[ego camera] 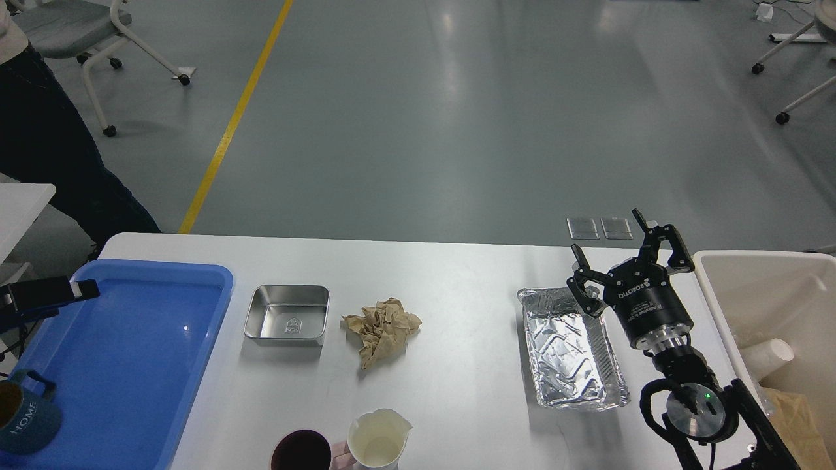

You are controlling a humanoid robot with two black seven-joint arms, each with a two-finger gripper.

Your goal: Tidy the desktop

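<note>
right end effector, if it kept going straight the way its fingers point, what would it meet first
The right end effector is open and points away from the robot, past the far edge of the desktop. Nothing stands in that line; beyond it only floor shows, though depth is hard to judge.

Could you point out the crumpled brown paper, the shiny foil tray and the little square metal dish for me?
Crumpled brown paper ball (383,328), head view, on its creased middle.
Rectangular silver foil tray (567,356), head view, on its embossed floor.
Square stainless steel dish (287,314), head view, on its flat bottom.
</note>
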